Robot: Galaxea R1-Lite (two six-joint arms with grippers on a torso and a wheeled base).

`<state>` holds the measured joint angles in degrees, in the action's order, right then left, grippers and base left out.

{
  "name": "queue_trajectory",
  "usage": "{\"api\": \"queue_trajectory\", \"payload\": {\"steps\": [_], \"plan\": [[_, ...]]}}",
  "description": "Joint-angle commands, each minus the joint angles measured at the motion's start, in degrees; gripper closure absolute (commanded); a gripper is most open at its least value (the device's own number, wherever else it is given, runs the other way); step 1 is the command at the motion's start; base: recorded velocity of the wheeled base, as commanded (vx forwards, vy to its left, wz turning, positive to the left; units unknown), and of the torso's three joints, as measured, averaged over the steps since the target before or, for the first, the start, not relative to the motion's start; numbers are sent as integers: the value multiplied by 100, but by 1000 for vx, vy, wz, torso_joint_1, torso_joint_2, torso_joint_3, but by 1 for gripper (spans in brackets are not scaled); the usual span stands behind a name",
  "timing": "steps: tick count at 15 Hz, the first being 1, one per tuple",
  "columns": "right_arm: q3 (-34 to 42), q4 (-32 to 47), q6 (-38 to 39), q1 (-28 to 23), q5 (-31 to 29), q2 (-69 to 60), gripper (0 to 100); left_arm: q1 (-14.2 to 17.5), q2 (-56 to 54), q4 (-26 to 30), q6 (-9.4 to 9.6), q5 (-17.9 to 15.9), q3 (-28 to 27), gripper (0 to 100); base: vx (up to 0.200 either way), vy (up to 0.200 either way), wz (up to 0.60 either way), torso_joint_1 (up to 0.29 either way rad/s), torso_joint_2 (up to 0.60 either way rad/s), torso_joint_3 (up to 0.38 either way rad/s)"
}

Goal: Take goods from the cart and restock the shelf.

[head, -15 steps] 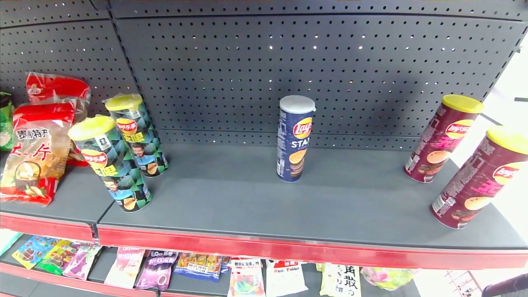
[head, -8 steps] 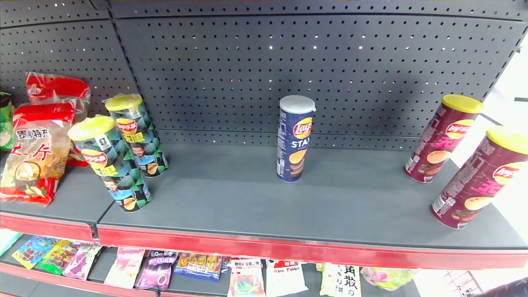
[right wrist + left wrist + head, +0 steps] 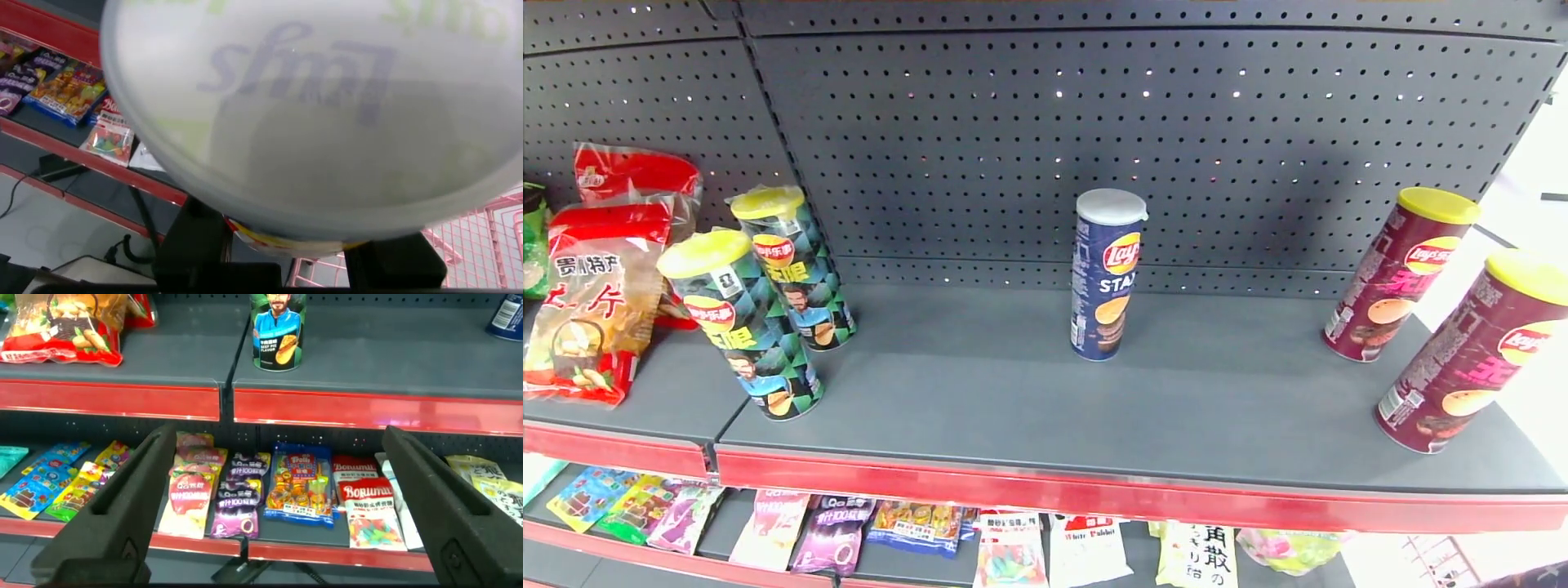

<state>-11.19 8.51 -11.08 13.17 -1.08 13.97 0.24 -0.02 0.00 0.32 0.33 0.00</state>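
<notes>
Dark grey shelf (image 3: 1029,408) with a red front edge and a perforated back panel. Standing on it are a blue can (image 3: 1104,278) at the middle, two maroon cans (image 3: 1401,273) at the right end, and two green-patterned cans (image 3: 743,327) toward the left, beside red snack bags (image 3: 592,310). The lower shelf (image 3: 327,554) carries small sachets (image 3: 298,486). The right claw (image 3: 290,257) is clamped around a chip can (image 3: 310,106), translucent lid toward the camera, near the pink wire cart (image 3: 490,245). The left claw (image 3: 278,437) has its fingers spread wide and grips nothing, facing the lower shelf.
</notes>
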Motion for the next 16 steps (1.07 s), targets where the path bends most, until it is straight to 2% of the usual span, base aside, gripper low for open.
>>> {"api": "queue_trajectory", "payload": {"steps": [1,4,8,11,12,13,14,16], "plan": [[20,2,9,2,12,-70,100,2,2,0,3,2,0,0,0,0,-600,7,-7,2],[91,-16,1,107,135,-228,100,2,2,0,12,2,0,0,0,0,-600,-2,-1,4],[328,19,-158,512,91,-764,100,2,2,0,3,2,0,0,0,0,0,0,0,0],[319,10,-201,459,-199,-720,100,2,2,0,-5,2,0,0,0,0,0,0,0,0],[258,-16,-52,441,-595,-483,100,2,2,0,3,2,0,0,0,0,0,0,0,0],[223,-16,282,441,-735,-386,100,2,2,9,12,-7,0,0,0,0,0,0,0,0],[223,10,554,441,-762,-351,100,-7,29,9,12,-7,-9,0,0,0,0,0,0,0],[267,37,581,441,-709,-325,100,-7,73,9,56,-156,-18,0,0,0,0,0,0,0]]}}
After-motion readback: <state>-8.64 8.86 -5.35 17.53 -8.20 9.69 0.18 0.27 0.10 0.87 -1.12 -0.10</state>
